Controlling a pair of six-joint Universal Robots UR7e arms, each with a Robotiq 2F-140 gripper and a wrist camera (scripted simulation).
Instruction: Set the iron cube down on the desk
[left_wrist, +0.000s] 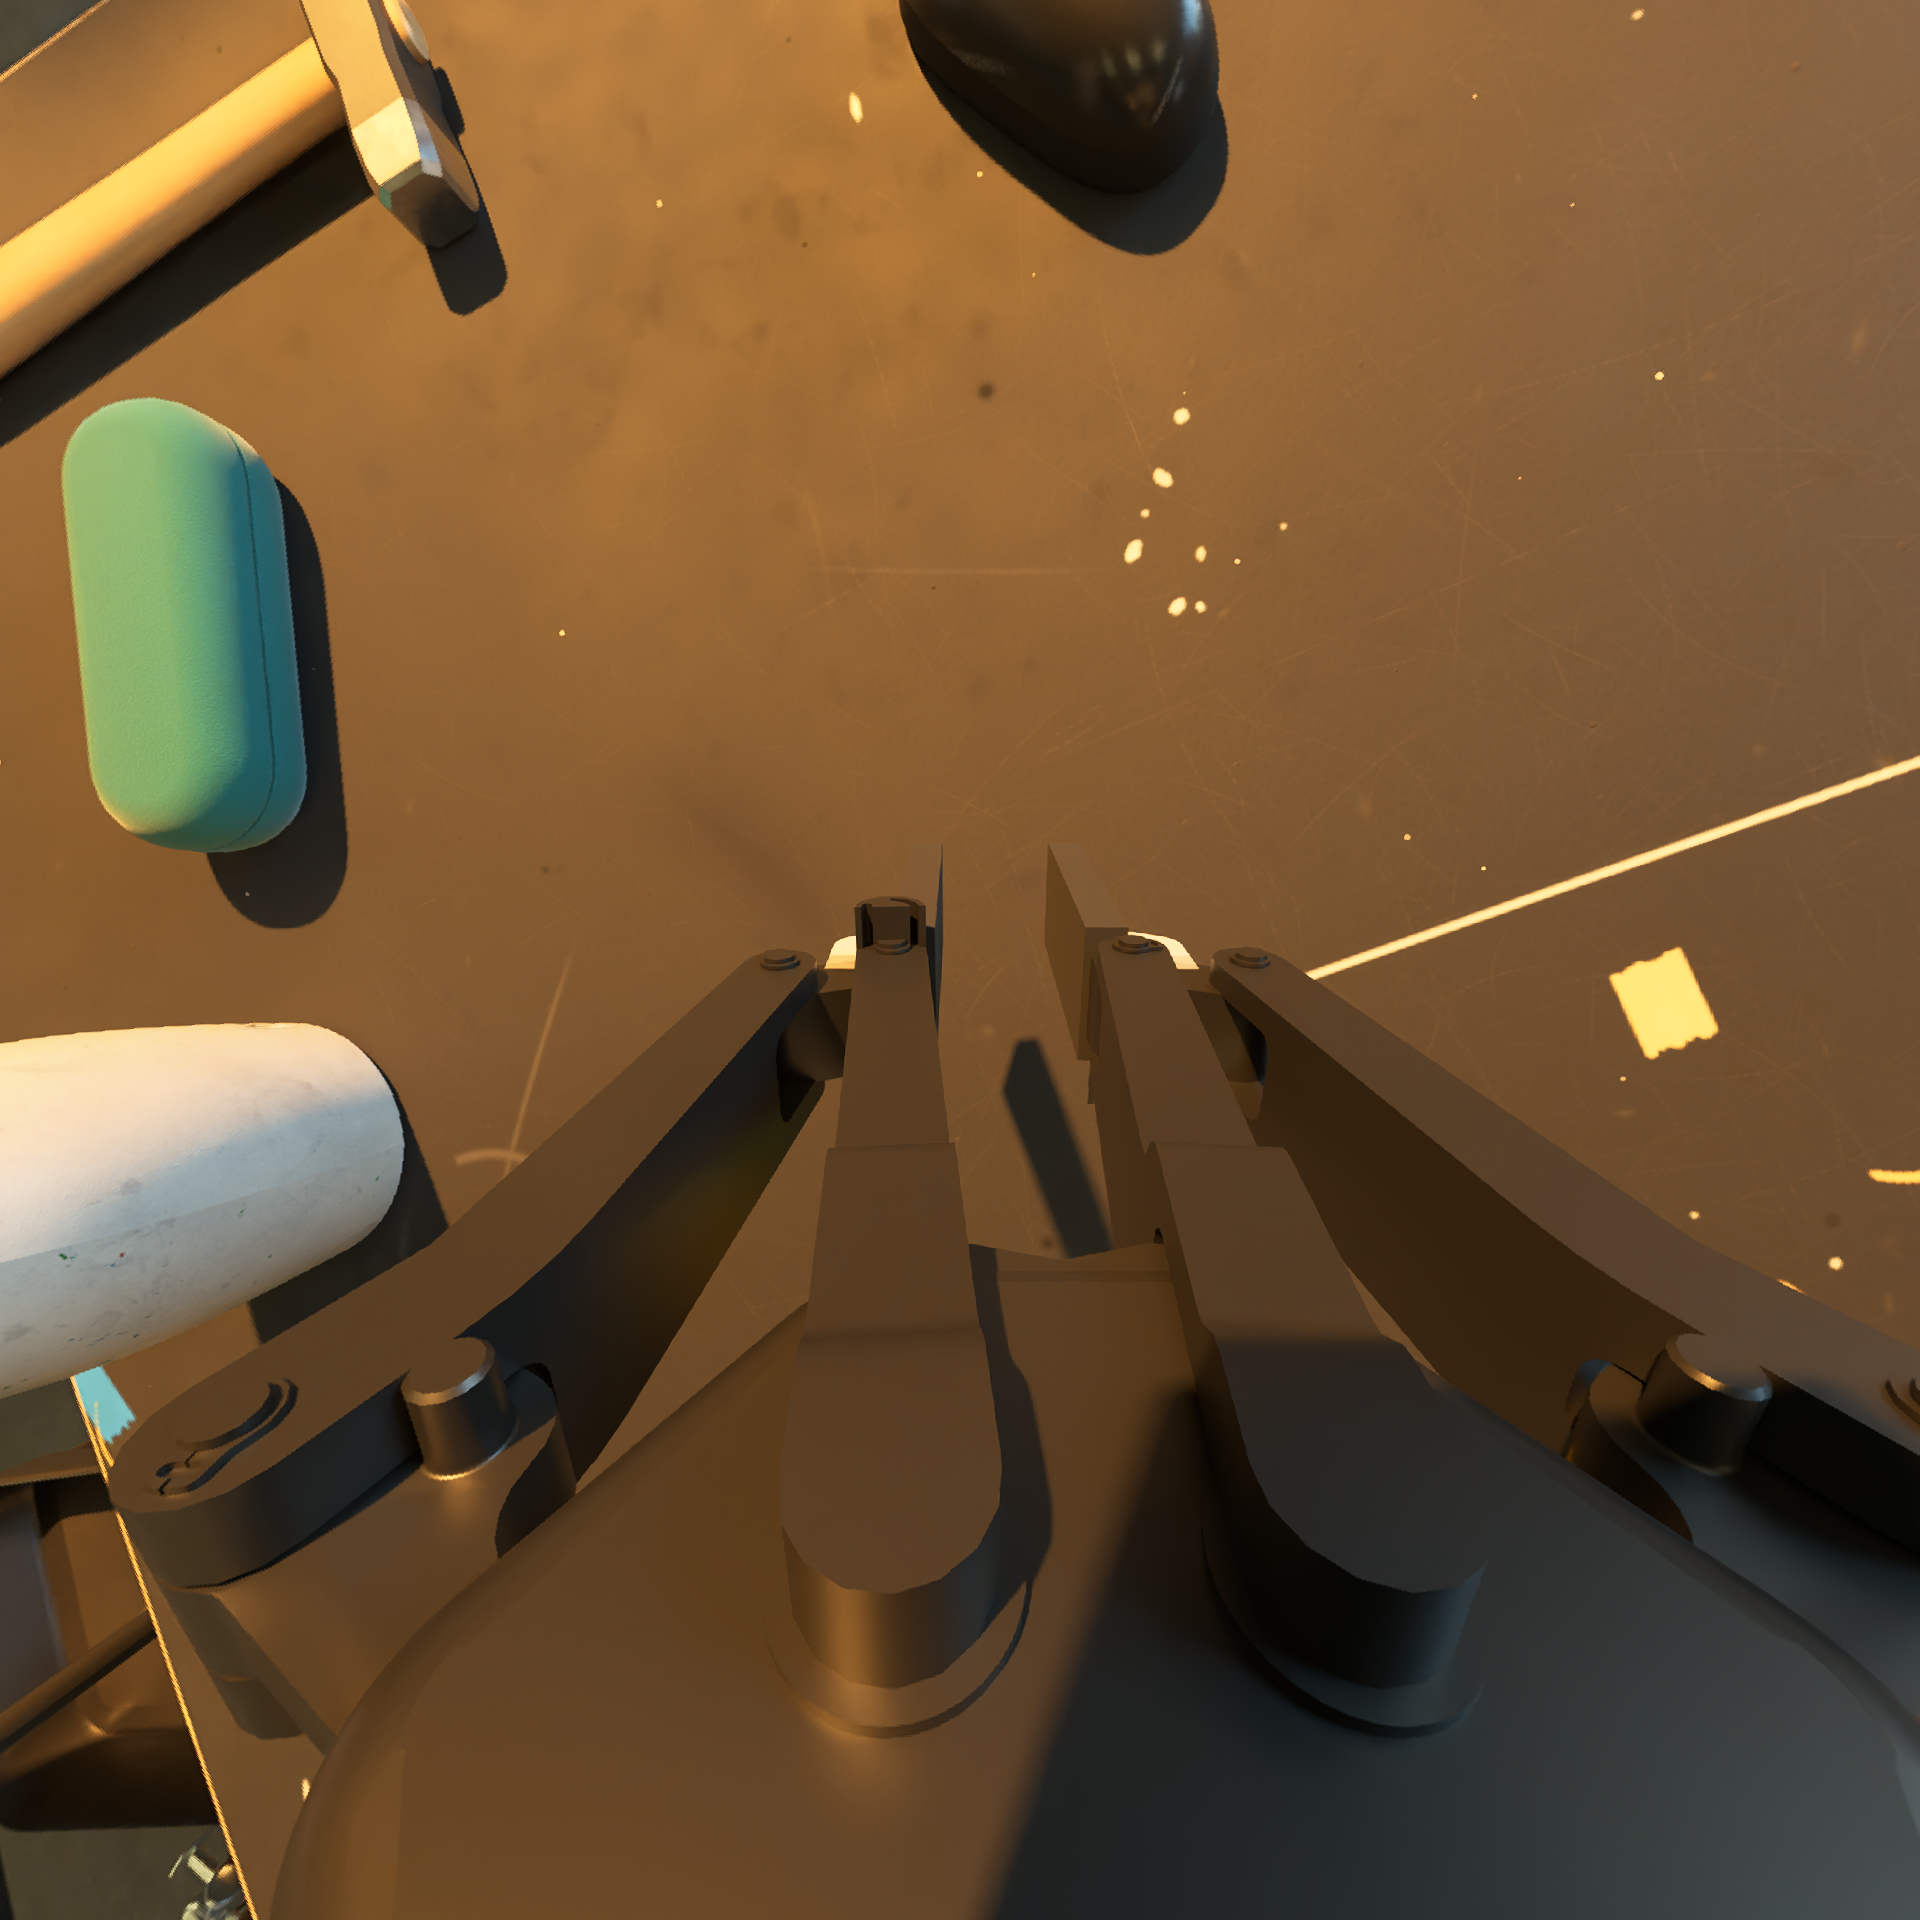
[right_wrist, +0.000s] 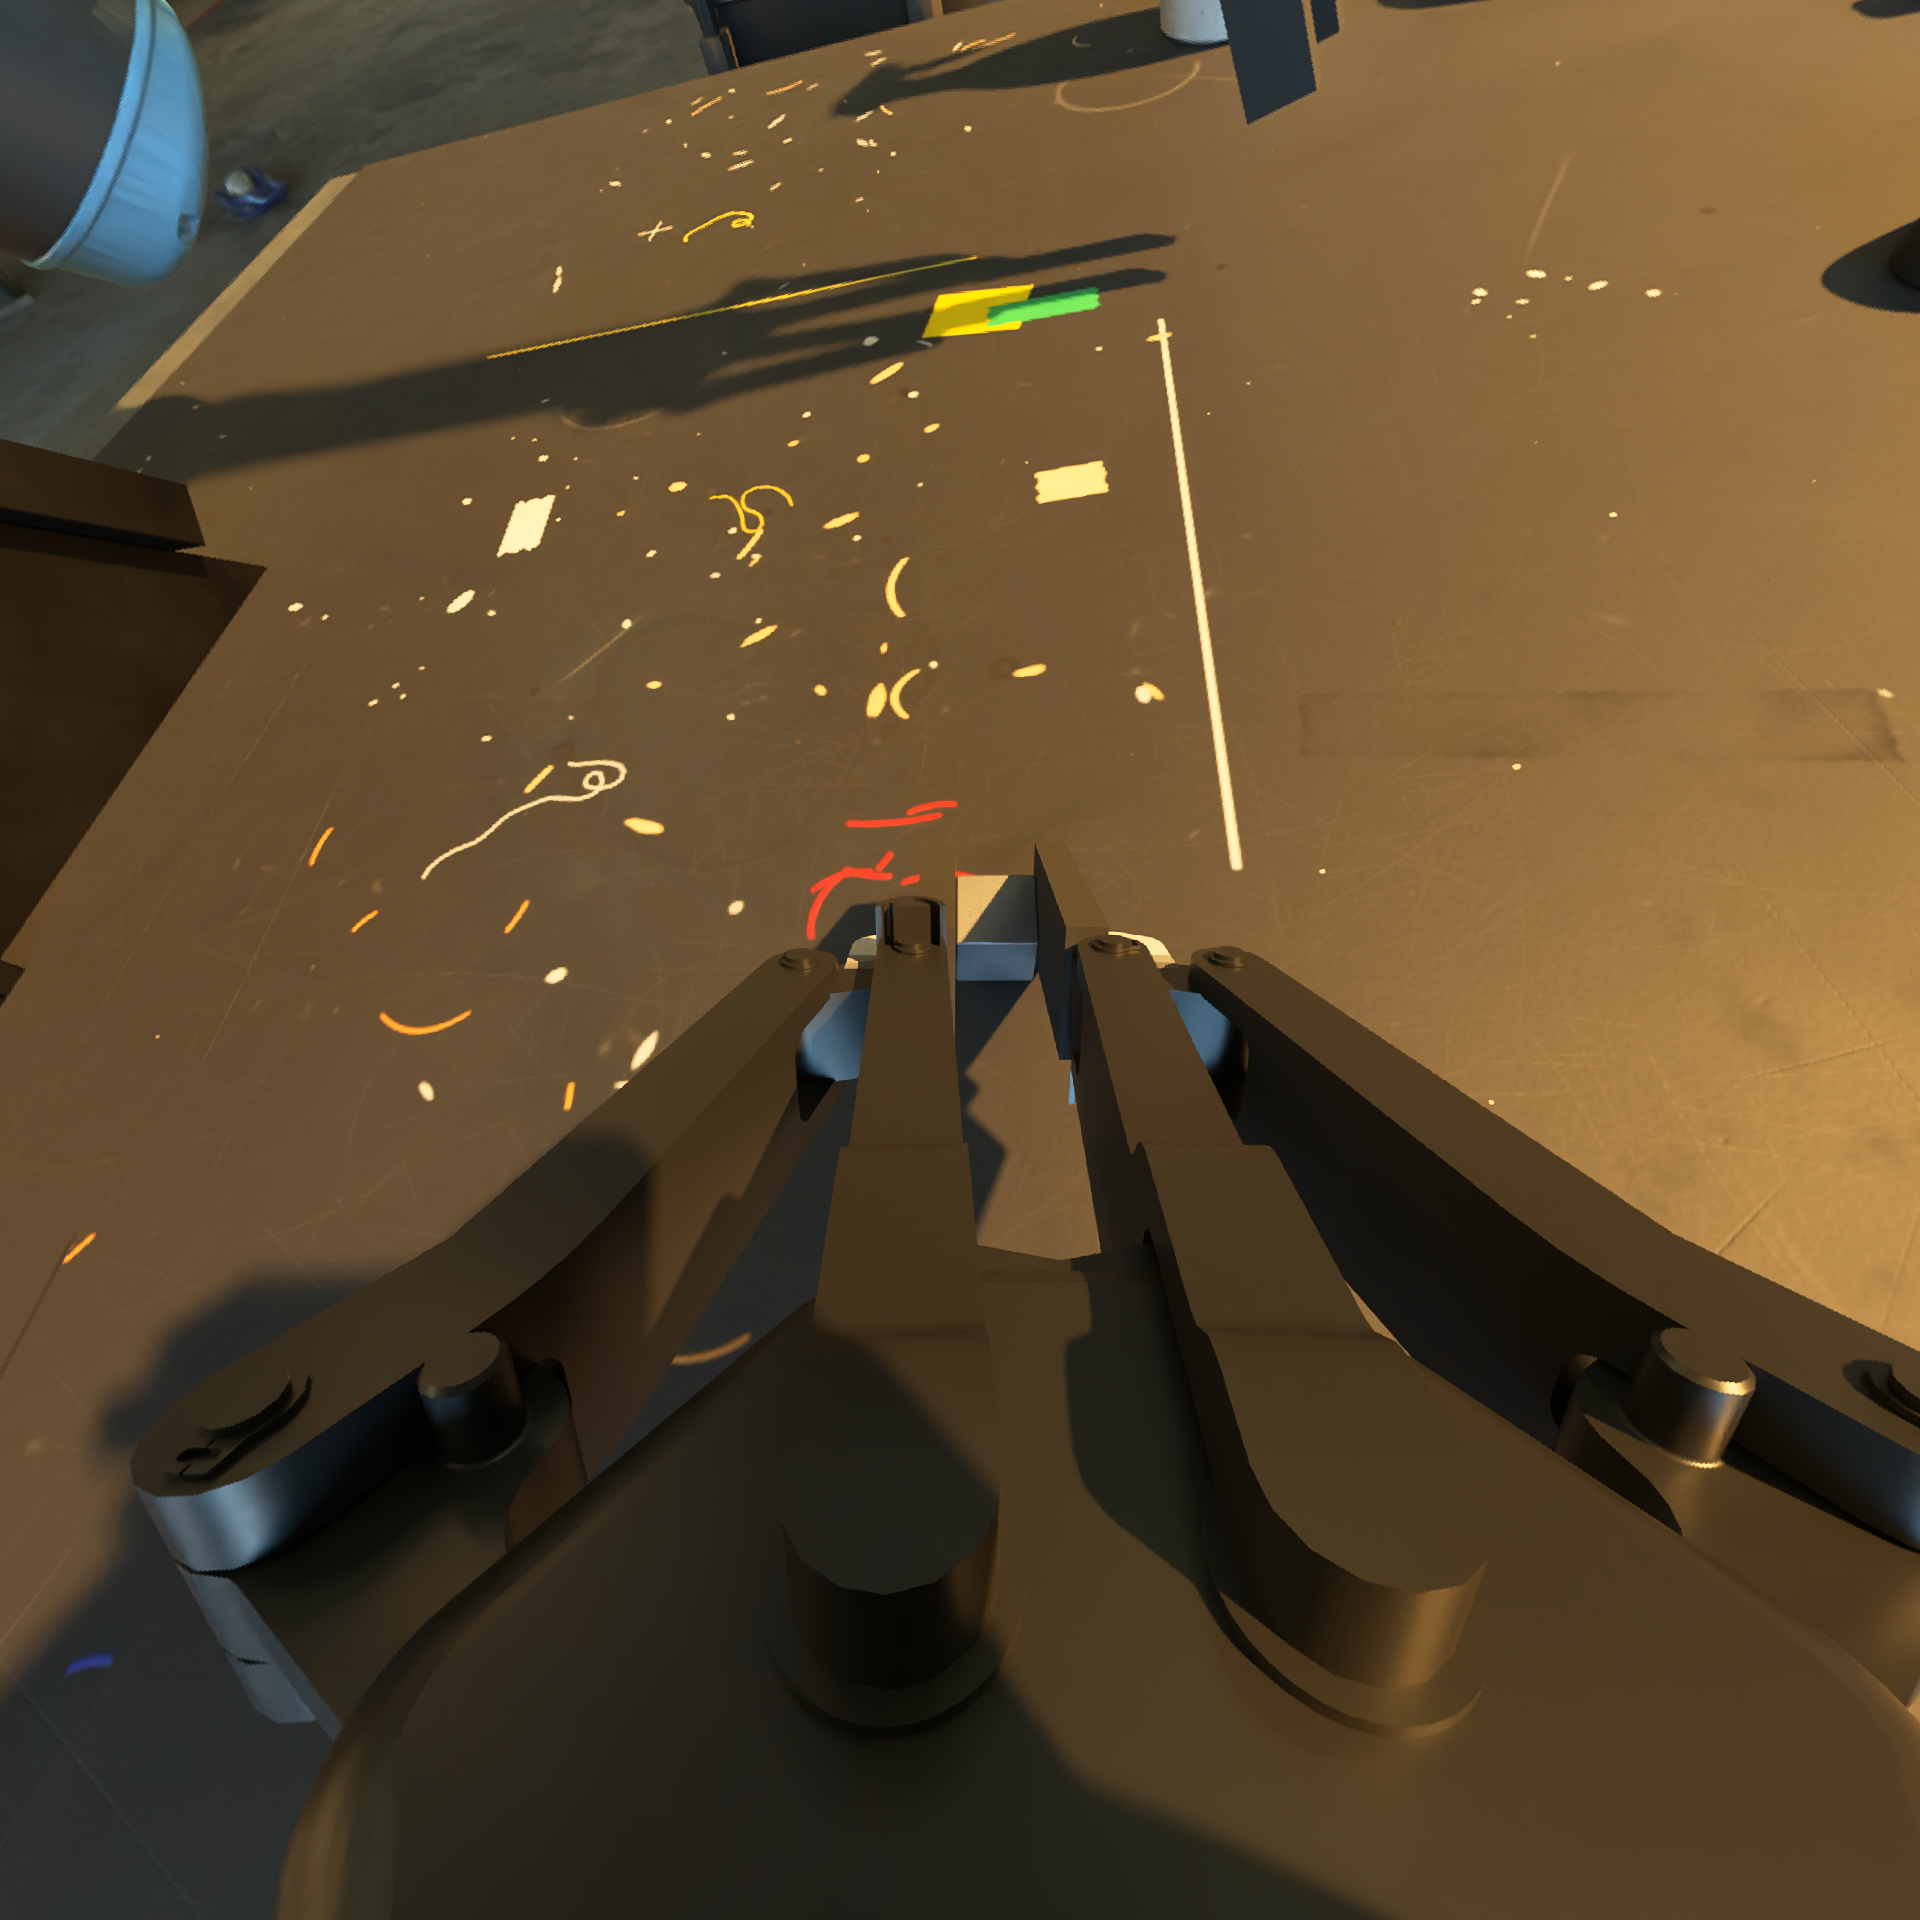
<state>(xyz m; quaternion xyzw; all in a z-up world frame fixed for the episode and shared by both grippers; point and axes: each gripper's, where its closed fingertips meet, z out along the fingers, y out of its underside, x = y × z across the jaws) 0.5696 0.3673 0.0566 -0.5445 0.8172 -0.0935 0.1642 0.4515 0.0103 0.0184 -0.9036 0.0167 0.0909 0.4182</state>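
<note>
We look down on a brown desk (right_wrist: 1455, 935), scratched and dotted with pale paint flecks, chalk-like squiggles, red and orange strokes, a long white line (right_wrist: 1200, 603) and small tape patches, one yellow overlapped by green (right_wrist: 997, 309). Beyond the desk's far left edge we see a dim floor and a pale blue bucket-like vessel (right_wrist: 135, 166). No readable writing shows anywhere; an embossed mark on the gripper links is too small to make out.

Our right gripper (right_wrist: 995, 883) pinches the iron cube (right_wrist: 995, 914), a small grey block, between its fingertips above the desk's middle. Our left gripper (left_wrist: 995, 894) is nearly closed on nothing, a narrow gap between its pads.

Near it lie a teal case (left_wrist: 182, 623), a hammer (left_wrist: 312, 135), a black rounded object (left_wrist: 1070, 83) and a white cylinder (left_wrist: 177, 1184).
</note>
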